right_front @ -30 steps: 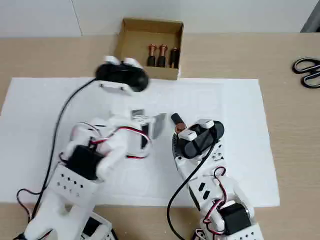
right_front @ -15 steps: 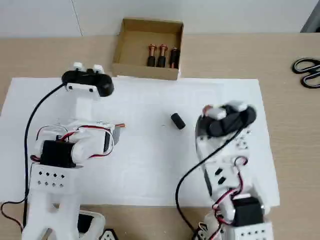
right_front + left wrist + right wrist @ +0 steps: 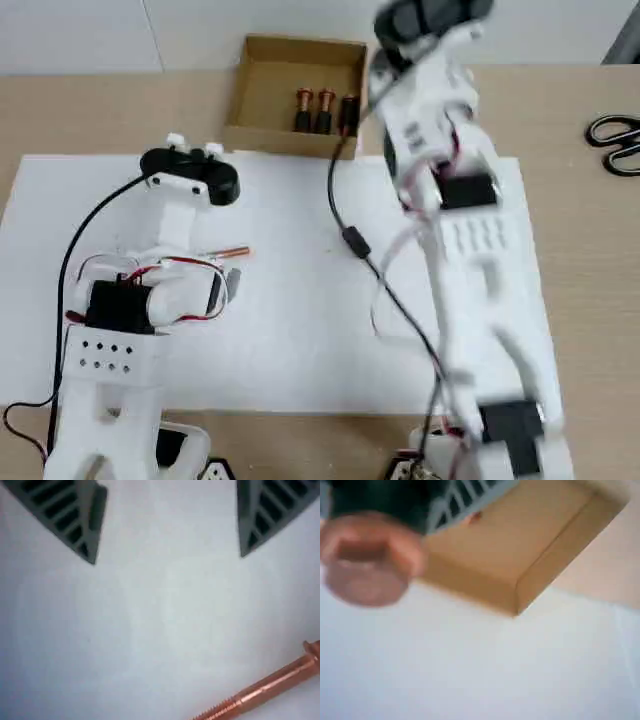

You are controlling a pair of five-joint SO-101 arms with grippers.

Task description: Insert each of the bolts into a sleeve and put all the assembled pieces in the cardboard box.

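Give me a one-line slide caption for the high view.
Right arm stretched toward the cardboard box of three assembled pieces; left gripper beside a loose bolt, one sleeve on the paper.

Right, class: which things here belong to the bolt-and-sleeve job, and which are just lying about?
Job: loose bolt, black sleeve, cardboard box, three assembled pieces in it, copper piece held by the right arm.
Lying about: scissors, white paper sheet.

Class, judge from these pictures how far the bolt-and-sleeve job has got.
Done: three assembled pieces lie in the box. In hand: the right gripper carries what looks like a fourth piece by the box. To do: one bolt and one sleeve on the paper, unjoined.
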